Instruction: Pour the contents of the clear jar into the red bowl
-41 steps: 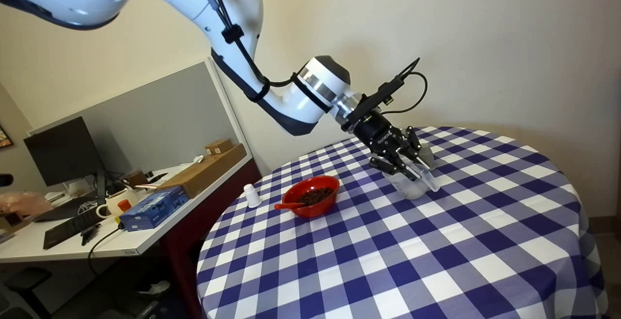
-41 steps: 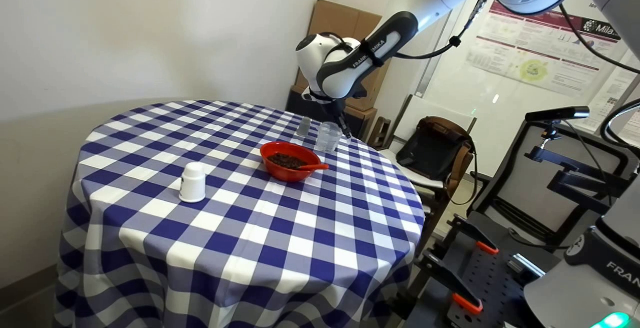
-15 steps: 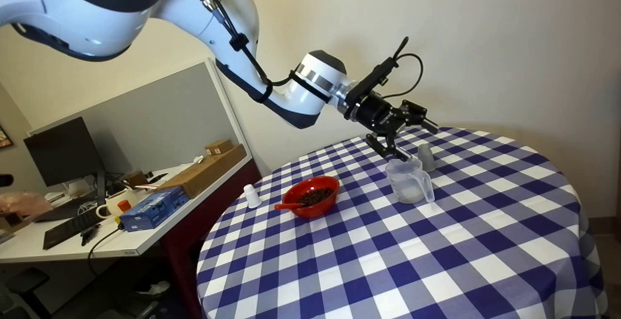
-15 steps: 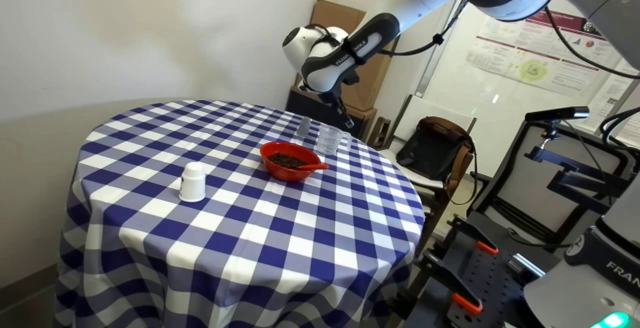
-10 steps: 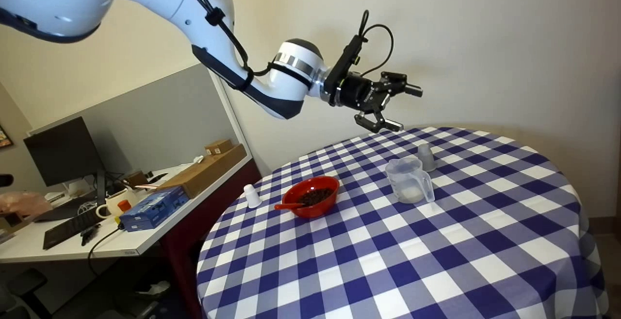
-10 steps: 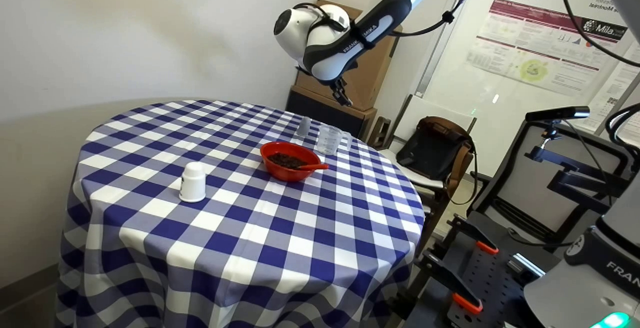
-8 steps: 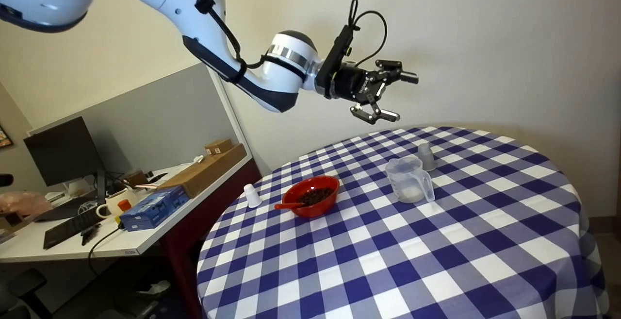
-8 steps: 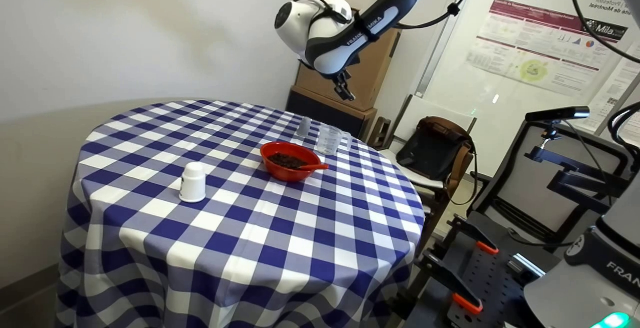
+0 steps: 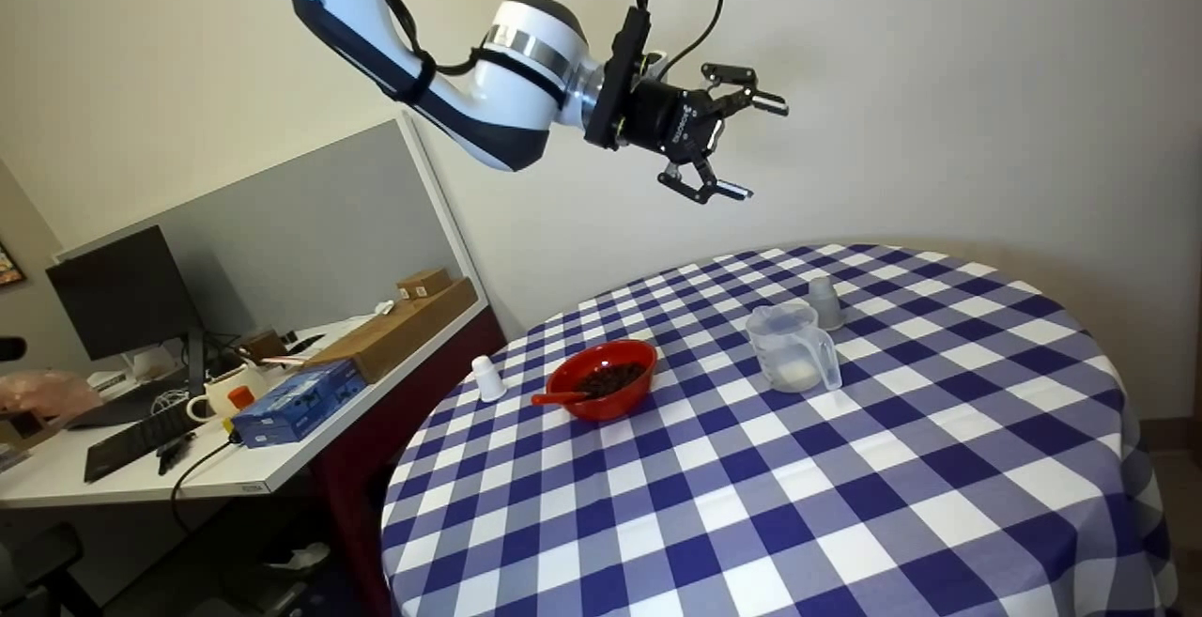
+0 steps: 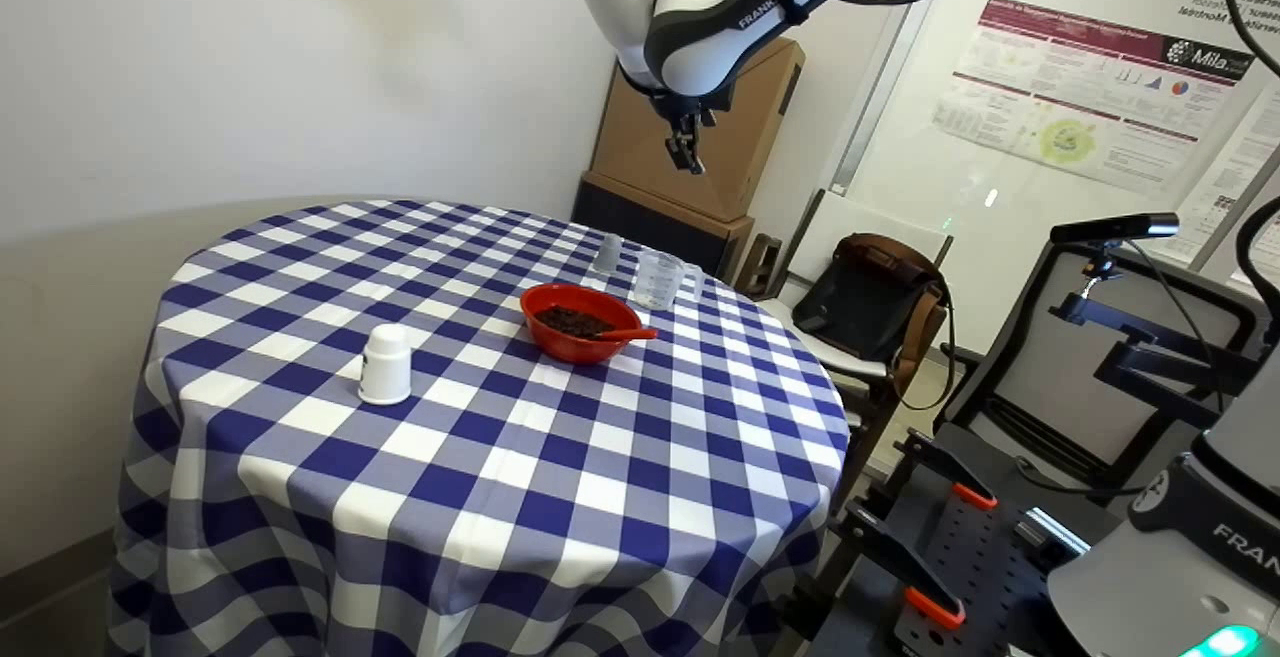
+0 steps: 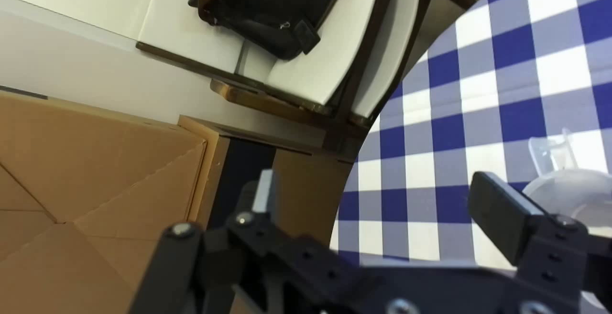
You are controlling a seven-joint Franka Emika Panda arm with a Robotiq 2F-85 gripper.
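The clear jar [image 9: 784, 347], a see-through jug with a handle, stands upright on the checked cloth; something whitish shows low inside it. In an exterior view the red bowl [image 9: 612, 408] sits to the left of the jar, with dark brown bits and a red spoon [image 9: 559, 398] in it. My gripper [image 9: 753, 147] is high above the table, apart from the jar, fingers wide open and nothing between them. In the wrist view the jar [image 11: 573, 189] is partly cut off at the right edge, beyond one of the fingers [image 11: 499, 218]. The bowl is out of the wrist view.
A smaller clear cup [image 9: 825, 304] stands close behind the jar. A white bottle [image 10: 386, 369] is on the table in both exterior views. Cardboard boxes [image 10: 690, 142] and a chair with a bag [image 10: 862, 297] stand beyond the table's edge. A wall runs along the table.
The gripper, earlier at the jar by its handle, has opened, let go, and risen up and back from it. The jar has stayed standing; the bowl and bottle have not moved.
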